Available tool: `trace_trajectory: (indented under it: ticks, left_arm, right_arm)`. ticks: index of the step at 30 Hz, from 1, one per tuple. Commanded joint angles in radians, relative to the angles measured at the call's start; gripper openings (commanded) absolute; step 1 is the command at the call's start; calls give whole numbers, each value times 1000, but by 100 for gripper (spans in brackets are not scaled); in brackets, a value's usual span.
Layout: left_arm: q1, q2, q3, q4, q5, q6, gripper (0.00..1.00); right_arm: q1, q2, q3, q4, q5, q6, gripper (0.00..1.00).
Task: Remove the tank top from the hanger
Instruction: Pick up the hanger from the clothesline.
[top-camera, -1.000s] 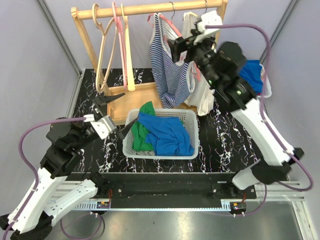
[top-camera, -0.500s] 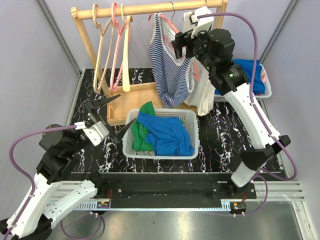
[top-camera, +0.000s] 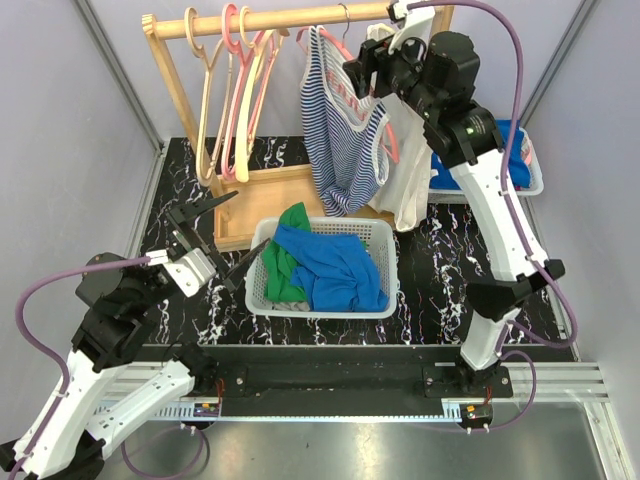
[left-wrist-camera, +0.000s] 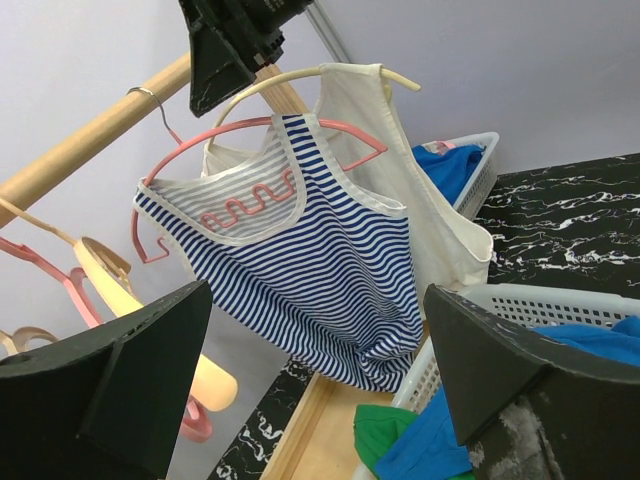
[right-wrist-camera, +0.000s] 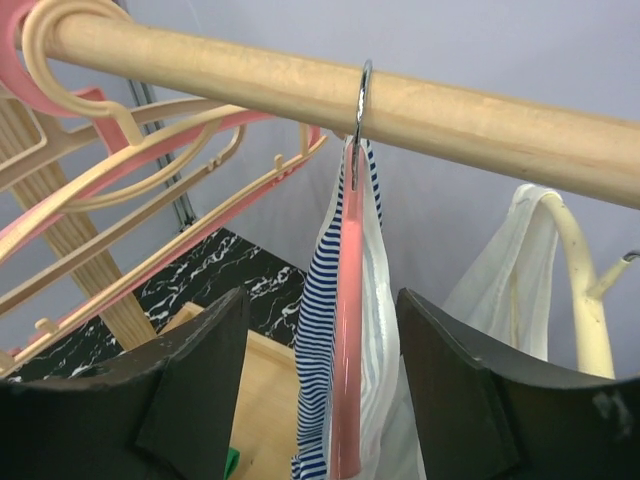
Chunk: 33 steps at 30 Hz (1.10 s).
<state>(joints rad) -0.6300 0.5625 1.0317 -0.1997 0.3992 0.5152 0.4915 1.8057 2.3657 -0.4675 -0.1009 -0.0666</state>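
We record the right gripper (top-camera: 368, 68) lower than a second ago and closer to the rail (top-camera: 290, 18). Its jaws now straddle the pink hanger (right-wrist-camera: 345, 330) just below the hook. The right arm stands straighter over the surface. The left gripper (top-camera: 240, 228) has barely moved. The empty hangers (top-camera: 235, 90) at the rail's left end have turned on the rail.

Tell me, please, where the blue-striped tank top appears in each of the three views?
Top external: the striped tank top hangs at upper centre, above the basket.
Left wrist: it fills the centre of the picture, seen front-on.
Right wrist: lower centre, seen edge-on as a narrow striped strip.
Shared landmark: the wooden rail it hangs from.
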Motion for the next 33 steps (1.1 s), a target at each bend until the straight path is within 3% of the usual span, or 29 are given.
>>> trace_trajectory:
  ticks: [1,9,12,13,17,20,25,33]
  left_arm:
    - [4,-10,10,49,15,19,95]
    - [4,-10,8,51,13,31,95]
    - [4,-10,7,55,10,31,95]
    - [4,-10,7,54,10,31,95]
    - [4,-10,4,56,10,28,95]
    - [4,-9,5,59,10,28,95]
    - [4,-10,1,59,10,26,95]
    - [9,-26,-10,51,7,28,95]
  right_arm:
    - [-2,76,115,-77,-37,30,66]
    - [-4,126,147,-115,-51,42,63]
    - [-4,132,150,-126,-48,37,49]
    - [-2,136,152,-131,-49,30,35]
    - [-2,138,164,-155,-72,16,9]
    - [-4,133,165,-152,-80,13,0]
    - [-4,107,129,-82,-77,21,0]
    - [-4,-14,-54,207,-19,56,0]
